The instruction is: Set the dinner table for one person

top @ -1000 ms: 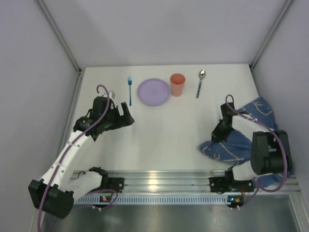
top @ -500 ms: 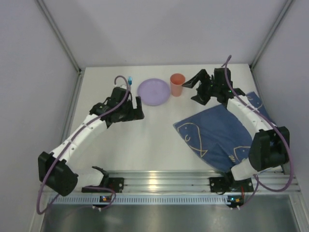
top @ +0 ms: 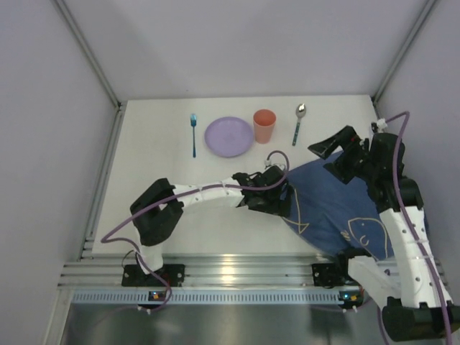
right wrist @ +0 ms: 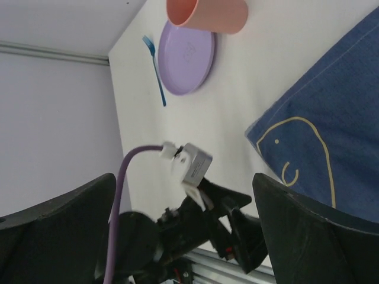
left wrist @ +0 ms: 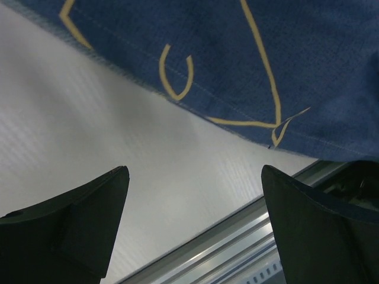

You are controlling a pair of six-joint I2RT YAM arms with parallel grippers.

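The dinner table [top: 154, 169] is a white top with an aluminium rail [top: 237, 269] along its near edge. At its back stand a purple plate [top: 228, 136], an orange cup [top: 264, 126], a blue fork [top: 193, 134] and a blue-handled spoon [top: 298, 123]. A dark blue mat with fish outlines [top: 334, 205] lies spread at the right. My left gripper [top: 285, 203] is open, low at the mat's left edge; its wrist view shows the mat [left wrist: 266, 59] just beyond its empty fingers [left wrist: 71, 236]. My right gripper [top: 329, 154] hangs open and empty over the mat's far corner.
Grey walls with metal posts close the table on three sides. In the right wrist view the cup [right wrist: 207, 15], plate [right wrist: 188, 56] and fork [right wrist: 155, 68] lie beyond the left arm's wrist [right wrist: 207, 225]. The left arm [top: 208, 192] stretches across the table's middle.
The crumpled mat was pulled out and now lies spread. The right gripper opened and rose from the mat. The left arm swung from beside the plate to the mat's left edge.
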